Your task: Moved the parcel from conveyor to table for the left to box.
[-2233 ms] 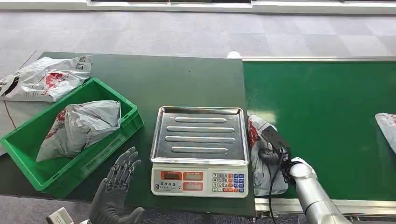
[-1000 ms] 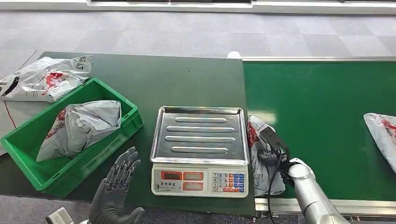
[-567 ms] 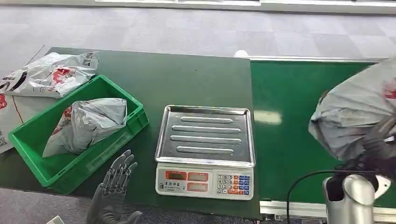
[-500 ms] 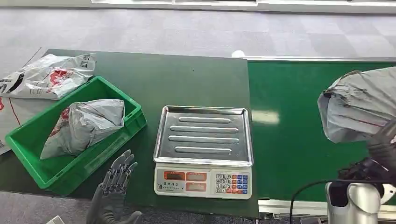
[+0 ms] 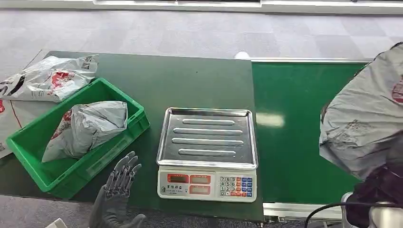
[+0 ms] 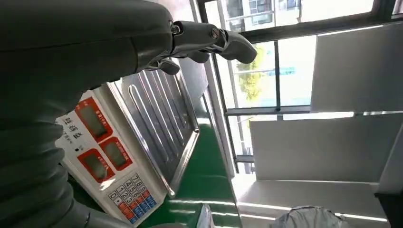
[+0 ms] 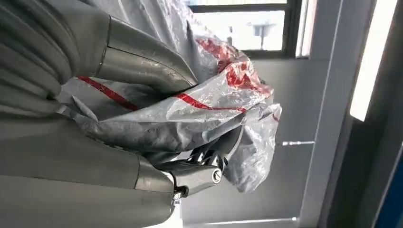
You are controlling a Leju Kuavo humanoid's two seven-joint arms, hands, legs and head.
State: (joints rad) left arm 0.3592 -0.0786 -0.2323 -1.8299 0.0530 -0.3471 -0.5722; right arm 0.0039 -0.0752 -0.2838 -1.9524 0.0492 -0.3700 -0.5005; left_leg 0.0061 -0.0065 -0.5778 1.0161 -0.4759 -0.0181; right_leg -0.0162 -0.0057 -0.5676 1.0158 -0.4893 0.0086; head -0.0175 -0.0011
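Two surfaces: the dark green table (image 5: 190,80) on the left, the conveyor (image 5: 294,118) on the right, edges touching.
Box: green box (image 5: 28,147) at the near left of the table, one grey bag (image 5: 85,126) already inside.
Scale: scale (image 5: 207,152) near the middle, tray bare.
Parcel: grey parcel (image 5: 366,128), lying on the belt beside the scale a second ago, now lifted clear of the conveyor at the far right.
Right hand: my right hand (image 7: 142,137) is clamped around the parcel.
Left hand: my left hand (image 5: 116,199) has stayed at the near table edge, fingers spread, holding nothing.
Meaning: pickup appears done; the carry left onto the table remains.
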